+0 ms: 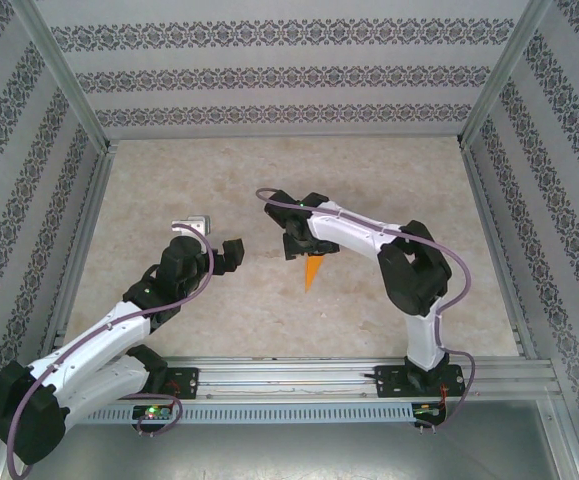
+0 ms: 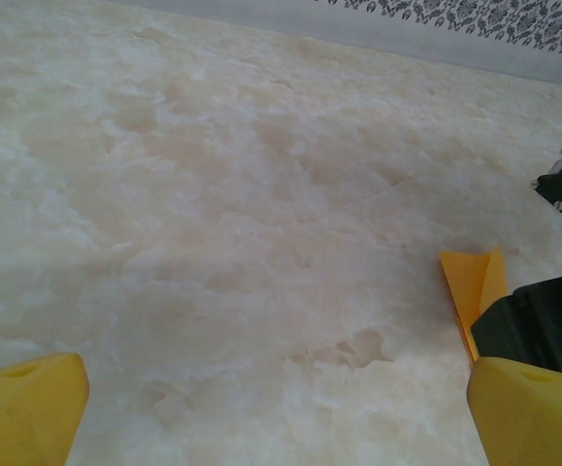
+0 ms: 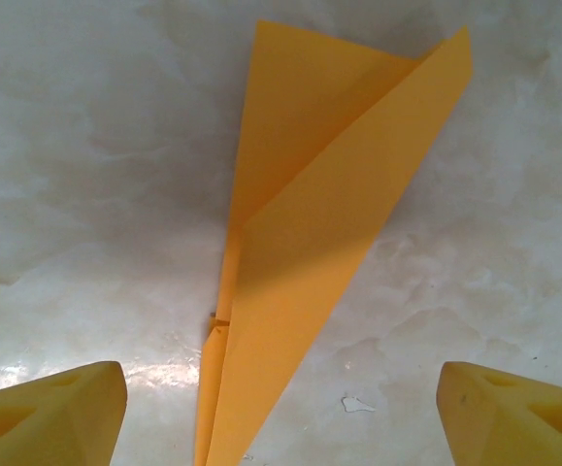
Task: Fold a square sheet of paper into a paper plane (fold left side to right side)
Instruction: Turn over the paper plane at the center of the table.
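The square sheet of paper is folded into an orange paper plane, a slim dart lying on the marble table with one wing flap lifted off the surface. In the top view the paper plane pokes out toward the near edge from under my right gripper. My right gripper is open, its yellow fingertips wide on either side of the dart's narrow end, touching nothing. My left gripper hovers to the left of the plane. It is open with bare table between its fingers, and the plane lies off to its right.
Patterned walls and aluminium posts enclose the marble table. A metal rail carrying both arm bases runs along the near edge. A small white fleck lies on the table beside the plane. Part of the dark right gripper shows next to the plane.
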Action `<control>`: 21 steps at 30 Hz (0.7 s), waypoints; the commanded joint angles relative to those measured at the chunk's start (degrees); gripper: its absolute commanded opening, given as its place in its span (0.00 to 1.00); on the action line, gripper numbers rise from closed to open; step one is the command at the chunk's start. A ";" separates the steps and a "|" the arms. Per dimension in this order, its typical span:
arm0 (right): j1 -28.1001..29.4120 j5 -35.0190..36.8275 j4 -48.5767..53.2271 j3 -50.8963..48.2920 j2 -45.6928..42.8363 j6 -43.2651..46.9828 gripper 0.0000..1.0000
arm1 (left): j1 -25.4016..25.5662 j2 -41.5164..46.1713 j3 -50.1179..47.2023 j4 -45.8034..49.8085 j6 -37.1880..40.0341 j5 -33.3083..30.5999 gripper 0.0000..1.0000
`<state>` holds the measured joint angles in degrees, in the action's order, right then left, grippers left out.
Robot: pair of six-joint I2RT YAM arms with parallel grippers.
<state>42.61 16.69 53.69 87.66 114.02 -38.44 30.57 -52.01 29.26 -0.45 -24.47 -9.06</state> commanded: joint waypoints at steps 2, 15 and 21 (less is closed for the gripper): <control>0.15 1.93 2.23 2.34 2.53 -4.48 0.79 | -1.04 0.43 -0.87 0.74 1.05 0.97 1.00; -2.25 0.31 -1.26 0.26 4.59 -8.73 0.60 | -1.29 -1.70 -0.60 0.34 0.40 1.94 1.00; -2.60 -0.37 -1.93 -0.21 5.20 -8.94 0.56 | -1.46 -2.17 -0.22 0.29 0.48 2.03 1.00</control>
<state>40.25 16.60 51.66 88.23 117.91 -46.35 30.20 -54.00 28.84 -0.45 -24.40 -7.53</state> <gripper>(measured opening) 0.571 0.998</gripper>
